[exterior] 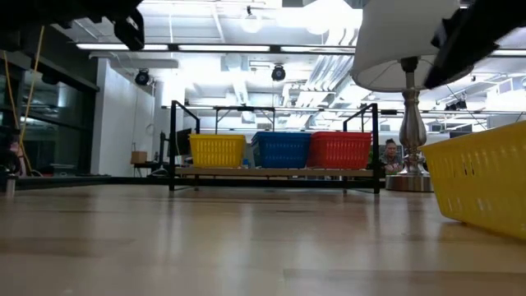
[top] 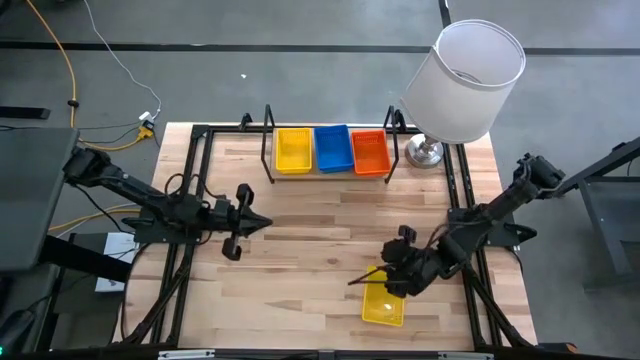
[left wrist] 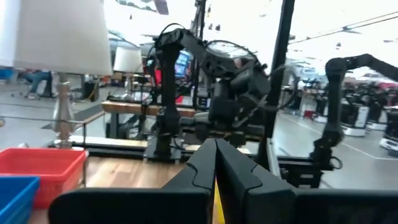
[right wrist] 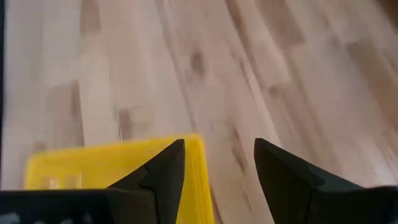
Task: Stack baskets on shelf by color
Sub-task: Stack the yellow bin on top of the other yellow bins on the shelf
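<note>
Currently, shelf: the low light-wood shelf in a black wire frame stands at the table's far edge, beside a white-shaded lamp on a silver base.
Shelf load: one yellow mesh basket, one blue mesh basket and one red mesh basket sit side by side.
Loose basket: a small yellow mesh basket lies on the wooden table near its front edge.
Right gripper: fingers parted, hanging over that basket's rim.
Left gripper: clenched, empty, above the table's left middle.
</note>
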`<state>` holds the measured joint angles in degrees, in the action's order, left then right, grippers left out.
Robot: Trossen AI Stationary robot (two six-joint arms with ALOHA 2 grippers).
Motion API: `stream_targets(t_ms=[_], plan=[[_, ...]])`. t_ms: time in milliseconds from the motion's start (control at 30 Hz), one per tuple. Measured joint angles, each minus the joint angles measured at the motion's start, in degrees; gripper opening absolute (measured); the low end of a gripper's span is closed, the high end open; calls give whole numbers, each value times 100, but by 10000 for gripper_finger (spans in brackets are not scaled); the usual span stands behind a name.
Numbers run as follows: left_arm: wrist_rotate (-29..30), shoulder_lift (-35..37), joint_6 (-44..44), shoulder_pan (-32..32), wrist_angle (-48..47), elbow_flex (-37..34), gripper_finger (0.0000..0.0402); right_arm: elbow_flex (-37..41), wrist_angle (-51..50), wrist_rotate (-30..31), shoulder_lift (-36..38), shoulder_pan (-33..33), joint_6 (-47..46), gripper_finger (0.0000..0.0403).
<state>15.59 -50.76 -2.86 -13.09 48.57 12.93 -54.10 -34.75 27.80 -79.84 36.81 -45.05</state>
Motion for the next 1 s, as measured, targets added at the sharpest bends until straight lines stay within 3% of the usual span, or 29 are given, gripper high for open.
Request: stream_targets(t_ms=[733,900,1000], plan=[[115,98,-1,-432,-392,-2,0,34,-74,-1340,-1473,32,-573,181],[1274,159,-101,-429,-820,-2,0,34,-72,-1232,-1520,32,-595,176],[1764,400,-103,-431,-1472,-2,0,26,-65,-1177,-1520,30,-547,137]])
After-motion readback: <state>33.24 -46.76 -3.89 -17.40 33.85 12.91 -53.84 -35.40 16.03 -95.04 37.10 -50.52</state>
